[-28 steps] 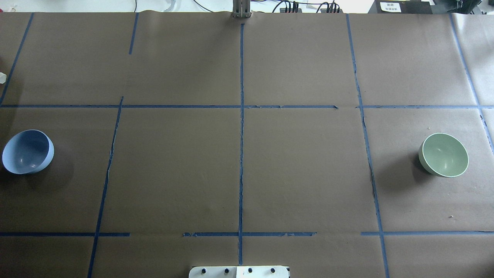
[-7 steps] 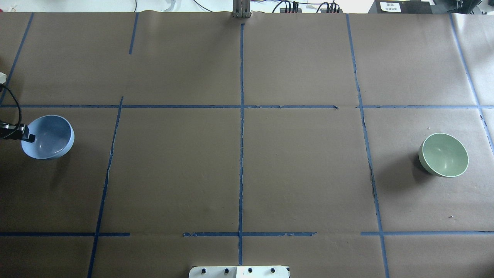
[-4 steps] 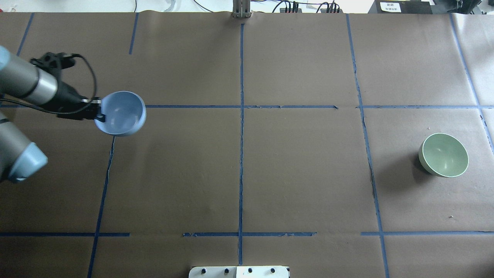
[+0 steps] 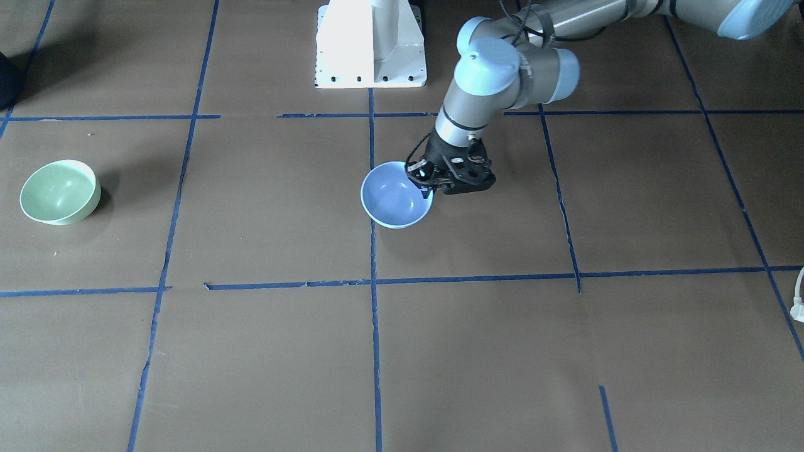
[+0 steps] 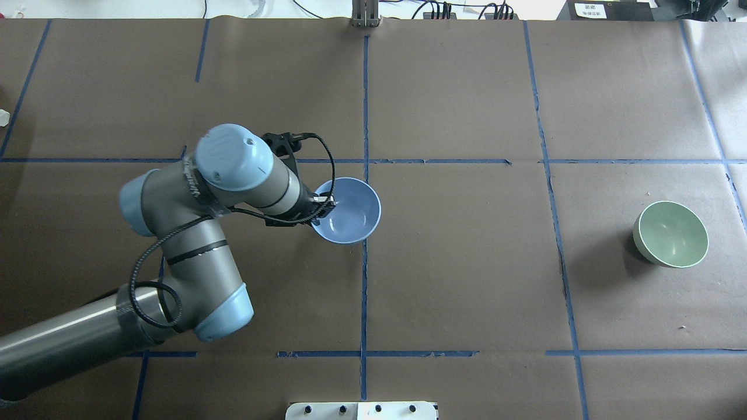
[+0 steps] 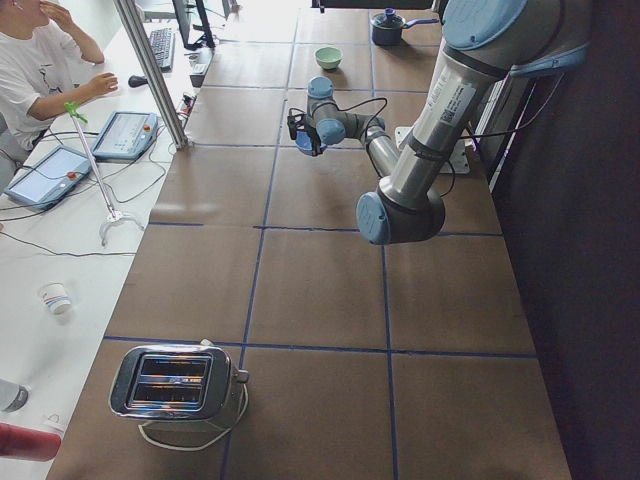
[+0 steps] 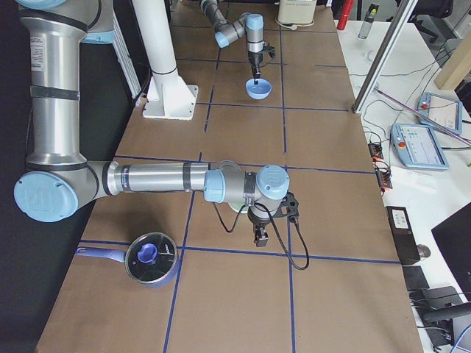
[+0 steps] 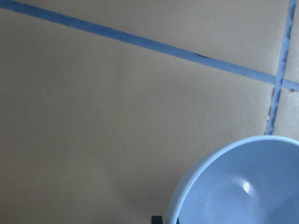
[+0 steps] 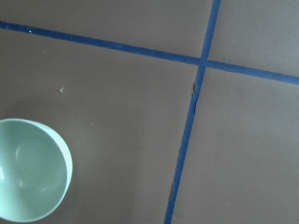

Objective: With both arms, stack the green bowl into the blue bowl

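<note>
- Right now your left arm is reaching out over the brown paper-covered tabletop. Its black two-finger left end effector is pinching the rim of the small round periwinkle-blue bowl.
- The fingers are closed down onto the thin wall, apparently one inside and one outside, on the side of the bowl nearest the arm.
- I judge this rim grip is serving a purpose: it is leaving the bowl upright, with its mouth facing up and almost wholly unobstructed, ready for something to nest into it.
- You are holding the blue bowl just beside the long strip of blue tape that is marking the tabletop's middle, a spot both arms are likely able to reach. I cannot tell whether the bowl is resting on the paper or hanging just above it.
- Meanwhile the small round mint-green bowl is sitting upright on the tabletop far out on the robot's right side, well apart from the blue bowl, with nothing gripping it.
- Your right arm and its right end effector are showing only in the right side view, so I cannot tell how far that end effector is open.
- Its wrist camera is catching the green bowl in the lower left corner, which suggests it is hovering beside the bowl rather than directly over it.
</note>
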You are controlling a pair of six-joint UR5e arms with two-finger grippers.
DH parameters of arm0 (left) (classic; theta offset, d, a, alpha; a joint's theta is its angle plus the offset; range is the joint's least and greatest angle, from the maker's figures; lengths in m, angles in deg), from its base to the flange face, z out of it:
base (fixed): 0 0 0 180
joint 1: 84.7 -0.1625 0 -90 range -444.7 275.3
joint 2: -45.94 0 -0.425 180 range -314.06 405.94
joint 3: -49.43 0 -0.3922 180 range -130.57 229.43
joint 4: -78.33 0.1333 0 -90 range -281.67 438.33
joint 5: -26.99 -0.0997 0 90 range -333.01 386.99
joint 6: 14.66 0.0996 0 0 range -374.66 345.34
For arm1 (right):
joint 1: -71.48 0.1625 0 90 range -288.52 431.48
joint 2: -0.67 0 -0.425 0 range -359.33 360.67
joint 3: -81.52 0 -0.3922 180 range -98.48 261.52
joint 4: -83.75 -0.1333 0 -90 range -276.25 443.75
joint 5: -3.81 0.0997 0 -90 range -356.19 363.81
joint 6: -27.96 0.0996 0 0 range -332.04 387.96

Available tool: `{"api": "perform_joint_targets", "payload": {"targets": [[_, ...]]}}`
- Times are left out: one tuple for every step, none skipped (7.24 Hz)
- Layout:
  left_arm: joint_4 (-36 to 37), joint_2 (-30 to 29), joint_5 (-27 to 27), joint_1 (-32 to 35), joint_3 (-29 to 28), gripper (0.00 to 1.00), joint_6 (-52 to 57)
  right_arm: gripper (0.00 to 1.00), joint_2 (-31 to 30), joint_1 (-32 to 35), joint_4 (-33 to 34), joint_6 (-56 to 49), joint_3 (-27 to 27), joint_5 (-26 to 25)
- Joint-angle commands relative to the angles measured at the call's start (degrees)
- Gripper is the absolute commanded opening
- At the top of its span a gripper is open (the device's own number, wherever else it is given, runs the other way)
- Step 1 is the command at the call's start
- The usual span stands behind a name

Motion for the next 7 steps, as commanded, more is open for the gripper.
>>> {"api": "perform_joint_targets", "payload": {"targets": [[0.08,-2.05,-2.62,-3.05,-2.47,0.0,-1.19,1.0,0.0,0.0,0.0,0.0,-0.07,0.0],[0.08,-2.05,-2.62,-3.05,-2.65,0.03,-1.19,1.0,0.0,0.0,0.0,0.0,-0.07,0.0],[0.08,-2.05,-2.62,-3.14,-2.82,0.09,-1.19,1.0,0.0,0.0,0.0,0.0,-0.07,0.0],[0.08,-2.22,-2.62,-3.23,-2.56,0.42,-1.01,1.0,0.0,0.0,0.0,0.0,-0.07,0.0],[0.25,-1.96,-2.36,-3.14,-1.6,0.99,-0.66,1.0,0.26,0.0,0.0,0.18,0.02,0.09],[0.95,-1.26,-1.66,-2.1,1.1,1.0,0.47,1.0,0.7,0.0,0.0,2.18,0.19,0.78],[2.87,1.88,4.0,0.96,4.26,1.0,3.88,1.0,1.22,0.0,-0.09,2.55,0.37,1.05]]}}
